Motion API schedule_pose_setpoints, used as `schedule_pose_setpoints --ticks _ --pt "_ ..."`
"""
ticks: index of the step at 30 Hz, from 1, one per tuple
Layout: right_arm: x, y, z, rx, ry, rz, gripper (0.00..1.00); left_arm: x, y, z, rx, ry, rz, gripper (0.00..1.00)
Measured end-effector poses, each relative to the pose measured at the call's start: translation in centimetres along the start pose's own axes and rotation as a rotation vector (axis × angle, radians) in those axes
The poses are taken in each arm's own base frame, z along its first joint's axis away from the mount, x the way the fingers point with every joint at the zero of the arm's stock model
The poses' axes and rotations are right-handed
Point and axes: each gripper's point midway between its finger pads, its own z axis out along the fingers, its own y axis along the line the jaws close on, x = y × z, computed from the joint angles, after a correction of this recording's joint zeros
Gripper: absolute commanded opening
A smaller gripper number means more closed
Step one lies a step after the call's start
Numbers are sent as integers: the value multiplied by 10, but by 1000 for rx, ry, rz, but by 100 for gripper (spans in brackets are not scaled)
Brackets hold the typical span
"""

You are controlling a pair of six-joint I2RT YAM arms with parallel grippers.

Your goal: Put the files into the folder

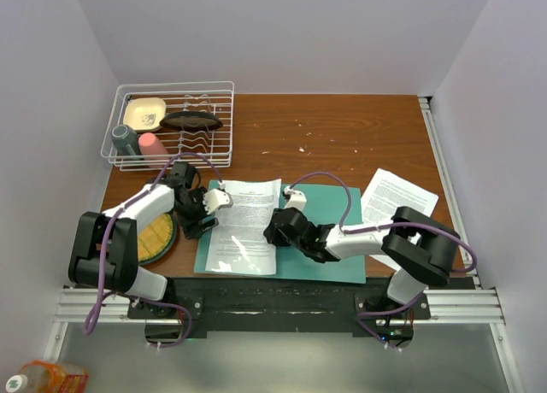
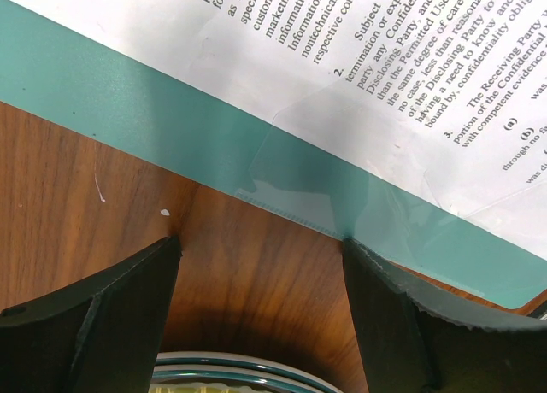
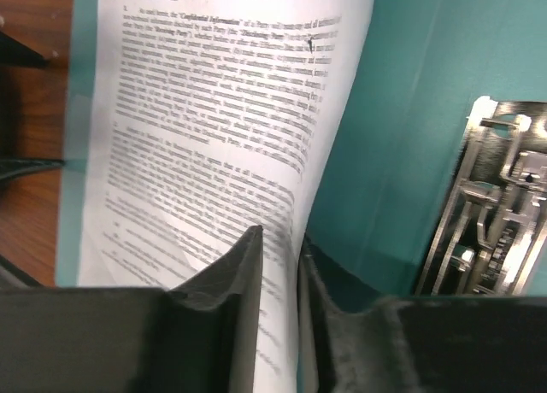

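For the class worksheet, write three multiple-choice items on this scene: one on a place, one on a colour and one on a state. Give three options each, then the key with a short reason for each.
1. Where does the sheet that is off the folder lie?
A. on the table, to the right of the folder
B. to the left of the folder
C. under the folder

2. What colour is the folder?
A. red
B. teal-green
C. yellow

3. How does the left pincer stand?
A. open, holding nothing
B. shut on a sheet
C. shut on the folder

Key
1 A: the overhead view shows it on the wood by the folder's right edge.
2 B: all three views show the card as teal-green.
3 A: the left wrist view shows its fingers wide apart, with only bare wood between them.
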Motion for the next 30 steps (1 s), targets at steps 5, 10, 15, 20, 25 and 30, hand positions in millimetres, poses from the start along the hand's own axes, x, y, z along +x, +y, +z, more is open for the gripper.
schedule_pose_setpoints --ticks 5,10,15,20,25,30 --pt "-4 -5 -12 24 5 -28 40 0 -1 0 1 -2 0 81" --pt "-6 -6 -19 31 14 -40 38 0 -1 0 1 -2 0 81" --pt "-3 -11 -24 40 27 -46 27 0 -1 0 1 -2 0 81" --pt "-1 -15 -35 28 39 -41 23 0 -1 0 1 -2 0 80" --pt "5 -18 -38 21 60 -33 20 0 -1 0 2 -2 -1 80" --pt "14 -21 -38 19 88 -25 19 0 -1 0 1 -2 -1 79"
